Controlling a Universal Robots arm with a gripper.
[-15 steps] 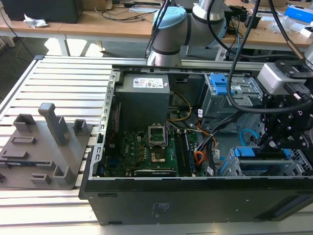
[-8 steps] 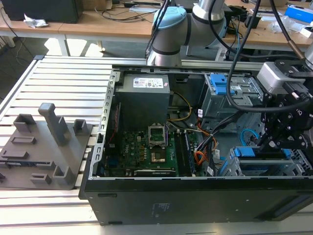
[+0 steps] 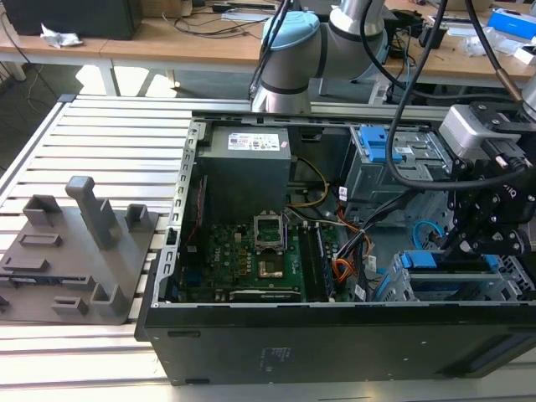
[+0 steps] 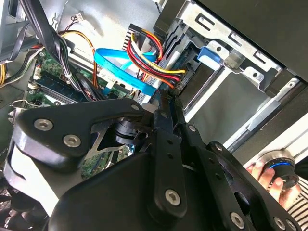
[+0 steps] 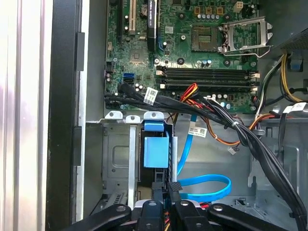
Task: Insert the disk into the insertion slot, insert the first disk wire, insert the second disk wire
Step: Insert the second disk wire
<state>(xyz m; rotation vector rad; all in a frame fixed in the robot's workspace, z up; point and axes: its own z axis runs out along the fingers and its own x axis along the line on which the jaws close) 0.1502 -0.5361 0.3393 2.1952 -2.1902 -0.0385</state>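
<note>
My gripper (image 3: 459,244) reaches down into the open computer case at the exterior view's right, just over the insertion slot (image 3: 502,280), a silver drive cage. The disk (image 5: 156,150), in a blue carrier, sits inside the insertion slot (image 5: 115,159). The second disk wire (image 5: 208,186) loops as a flat light-blue cable, and its dark plug lies between my fingertips (image 5: 159,192). My gripper (image 5: 166,190) is shut on that plug at the disk's end. Beside my gripper (image 4: 166,96), a bundle of red, yellow and black wires (image 4: 154,53) runs to the same end of the disk.
The motherboard (image 3: 255,251) and thick black cable bundles (image 5: 226,120) lie close beside the cage. A grey cage with a blue latch (image 3: 385,155) stands at the back. A grey fixture block (image 3: 79,251) sits on the slatted table. A person's hand (image 4: 262,175) shows by a blue-ringed knob.
</note>
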